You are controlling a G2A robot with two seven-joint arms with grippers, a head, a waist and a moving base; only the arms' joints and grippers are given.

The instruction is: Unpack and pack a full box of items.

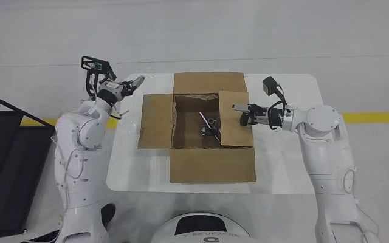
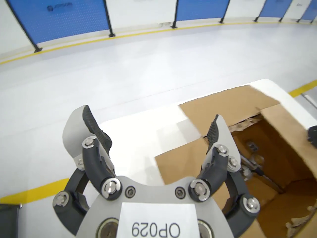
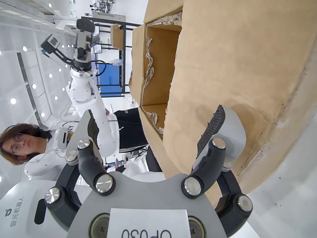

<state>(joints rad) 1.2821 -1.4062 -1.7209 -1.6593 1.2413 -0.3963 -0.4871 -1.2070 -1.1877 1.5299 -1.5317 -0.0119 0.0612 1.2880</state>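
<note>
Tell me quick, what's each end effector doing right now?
Left end effector: open, empty, beside the box.
Right end effector: open, empty, over its flap.

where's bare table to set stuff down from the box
Widest bare table: between the right flap and the table's right edge, on the near side; farther back the right gripper hangs over that flap. A narrower strip runs beside the left flap, nearer than the left gripper. In front of the box, only a thin margin.

Open cardboard box (image 1: pixel 211 165): plain brown. Rounded rectangular table (image 1: pixel 284 173): white. Left gripper (image 2: pixel 151 112) pads (image 2: pixel 95 127): black, ribbed.
</note>
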